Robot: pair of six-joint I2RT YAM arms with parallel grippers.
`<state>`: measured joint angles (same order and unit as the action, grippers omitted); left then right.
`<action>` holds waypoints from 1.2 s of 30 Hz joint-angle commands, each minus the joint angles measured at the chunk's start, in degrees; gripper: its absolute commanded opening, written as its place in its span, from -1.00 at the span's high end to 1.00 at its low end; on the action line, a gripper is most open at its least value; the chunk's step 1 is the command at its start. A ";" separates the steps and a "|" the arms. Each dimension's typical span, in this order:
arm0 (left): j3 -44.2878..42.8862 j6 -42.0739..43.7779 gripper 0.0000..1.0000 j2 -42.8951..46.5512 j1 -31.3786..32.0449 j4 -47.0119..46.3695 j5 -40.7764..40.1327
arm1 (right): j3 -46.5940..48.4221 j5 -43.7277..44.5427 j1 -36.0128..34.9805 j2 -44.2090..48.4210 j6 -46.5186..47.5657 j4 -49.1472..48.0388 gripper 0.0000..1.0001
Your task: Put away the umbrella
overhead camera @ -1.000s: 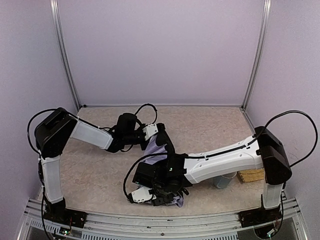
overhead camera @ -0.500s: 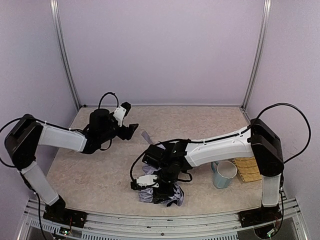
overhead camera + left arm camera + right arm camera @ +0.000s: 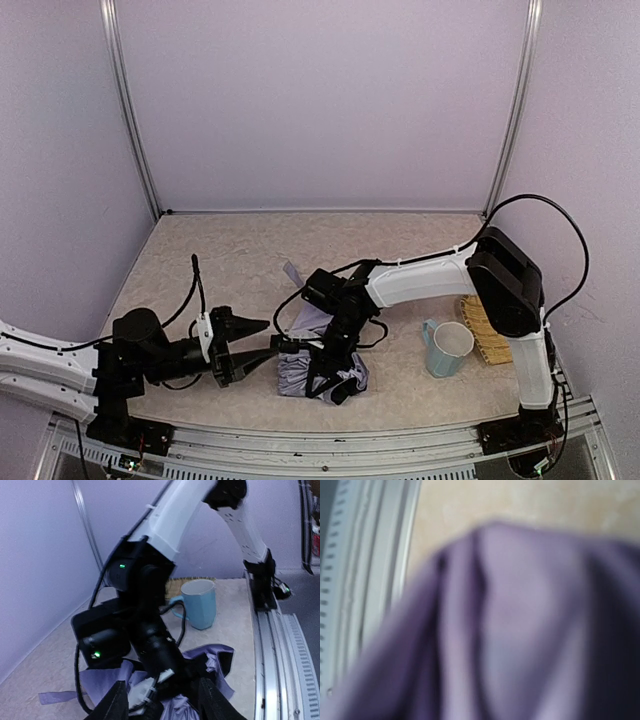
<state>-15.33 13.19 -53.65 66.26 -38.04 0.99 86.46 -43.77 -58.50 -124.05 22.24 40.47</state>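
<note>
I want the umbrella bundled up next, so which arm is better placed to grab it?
Probably left: the left gripper, jaws apart, points at the nearest end of the umbrella. The right gripper is buried in its fabric, seemingly pinning it.

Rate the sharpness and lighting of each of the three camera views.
Top external: evenly lit and sharp throughout, with only soft shadows under the arms and no glare. Left wrist: the blue mug is fairly crisp, while the umbrella fabric close to the lens looks soft. Right wrist: wholly out of focus, the frame filled by blurred lavender umbrella cloth and a strip of table.
</note>
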 commanded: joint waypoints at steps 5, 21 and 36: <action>1.05 15.10 -0.52 -11.81 5.83 5.78 -2.54 | 2.42 -5.16 1.41 -9.19 3.59 6.37 0.93; -12.09 16.41 -0.60 -36.60 -1.32 14.15 -2.29 | 4.60 -9.17 1.99 -7.67 5.80 4.44 0.49; -27.55 11.50 0.47 -49.54 -4.94 33.48 9.07 | -4.90 -10.87 3.12 6.53 1.18 -4.24 -0.68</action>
<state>-42.11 27.46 -97.93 63.02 -13.91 6.92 83.53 -50.11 -52.29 -122.69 21.65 42.72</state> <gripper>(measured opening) 0.346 0.734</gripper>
